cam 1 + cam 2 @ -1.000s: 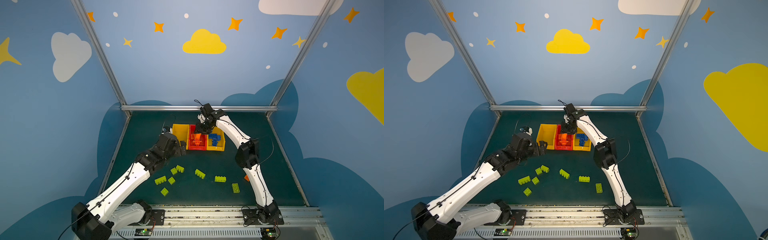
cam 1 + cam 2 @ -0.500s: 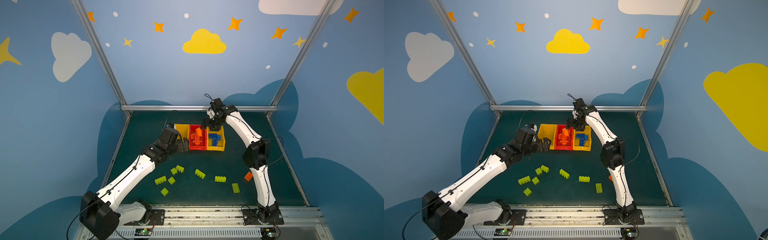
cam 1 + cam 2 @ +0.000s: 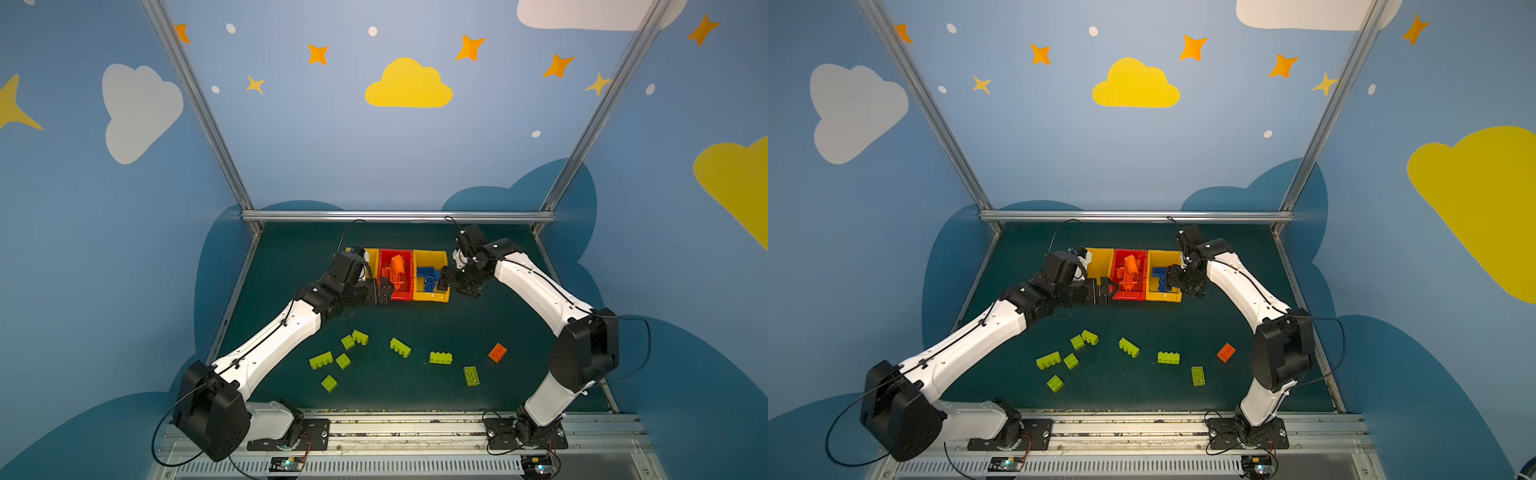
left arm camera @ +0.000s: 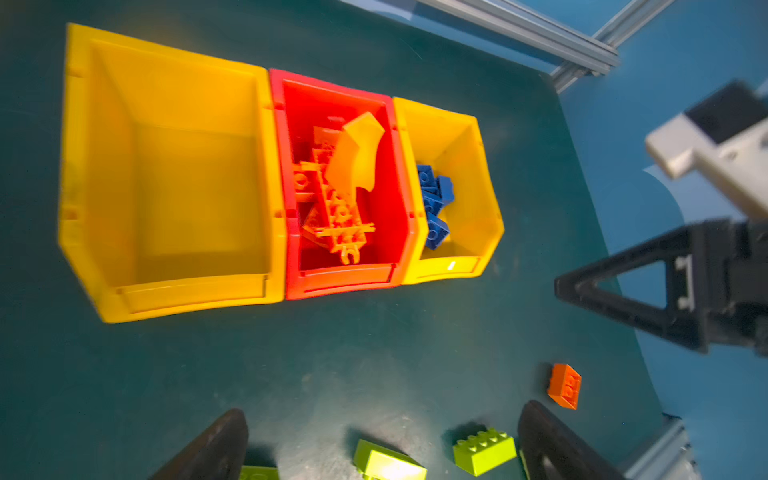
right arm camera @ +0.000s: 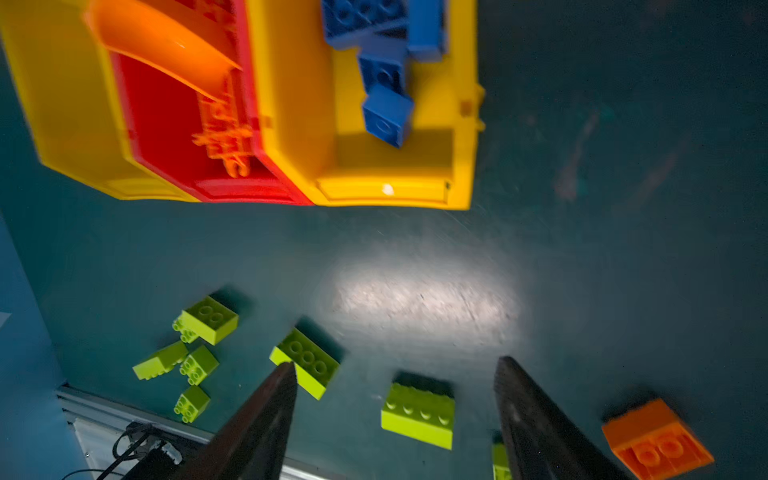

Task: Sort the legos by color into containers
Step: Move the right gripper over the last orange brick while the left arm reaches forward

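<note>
Legos of blue plastic (image 3: 428, 276) are put away, lime ones (image 3: 400, 347) and one orange brick (image 3: 497, 352) wait outside; left gripper (image 4: 384, 417) and right gripper (image 5: 397, 362) are open and empty.

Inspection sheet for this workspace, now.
Surface: dark green mat.
Job's things: left yellow bin empty; red bin holds orange pieces; right yellow bin holds blue bricks; eight lime bricks and one orange brick loose on the mat.
Clutter: nothing seen.
Grippers: left gripper open near the red bin's front; right gripper open, empty, by the right yellow bin.
Cables: black loops off both arms, clear of bricks.
Surroundings: blue painted walls, aluminium frame.
</note>
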